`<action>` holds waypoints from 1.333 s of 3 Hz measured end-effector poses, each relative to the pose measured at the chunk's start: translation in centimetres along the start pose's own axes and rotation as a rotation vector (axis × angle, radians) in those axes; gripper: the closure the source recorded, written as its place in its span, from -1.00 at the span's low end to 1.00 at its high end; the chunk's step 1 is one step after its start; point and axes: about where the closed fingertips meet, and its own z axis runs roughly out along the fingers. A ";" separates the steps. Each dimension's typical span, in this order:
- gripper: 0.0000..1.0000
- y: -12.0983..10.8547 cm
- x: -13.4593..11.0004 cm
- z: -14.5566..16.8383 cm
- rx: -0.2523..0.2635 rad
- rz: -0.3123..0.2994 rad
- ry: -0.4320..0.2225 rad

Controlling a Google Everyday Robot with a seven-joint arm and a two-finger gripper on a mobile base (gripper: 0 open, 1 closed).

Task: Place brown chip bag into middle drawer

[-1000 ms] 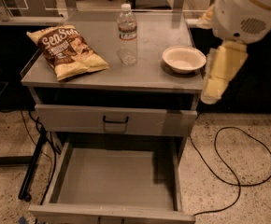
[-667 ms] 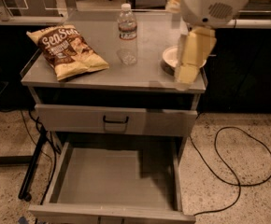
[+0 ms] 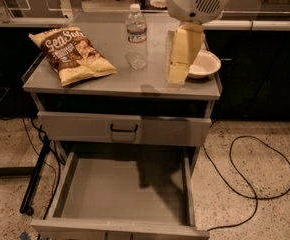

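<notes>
The brown chip bag (image 3: 72, 54) lies flat on the left of the grey cabinet top (image 3: 130, 81), dark brown above with white script and pale yellow below. The middle drawer (image 3: 120, 196) is pulled out at the bottom, with a bare grey floor. My gripper (image 3: 178, 74) hangs cream-coloured under the white arm housing, over the right part of the cabinet top. It is between the bottle and the bowl, well to the right of the bag, with nothing seen in it.
A clear water bottle (image 3: 136, 36) stands at the middle of the top. A white bowl (image 3: 204, 64) sits at the right, partly behind the gripper. A shut drawer front with a black bar handle (image 3: 123, 129) is above the open drawer. A black cable (image 3: 257, 171) loops on the floor at the right.
The arm has swung left from beyond the cabinet's right edge to over the top, now in front of the bowl. The bag, bottle and drawer have not moved.
</notes>
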 end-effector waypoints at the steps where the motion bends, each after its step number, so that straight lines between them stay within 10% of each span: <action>1: -1.00 -2.9 -3.8 0.8 0.040 -0.060 -0.084; 4: -1.00 -8.5 -11.1 5.7 0.004 -0.150 -0.214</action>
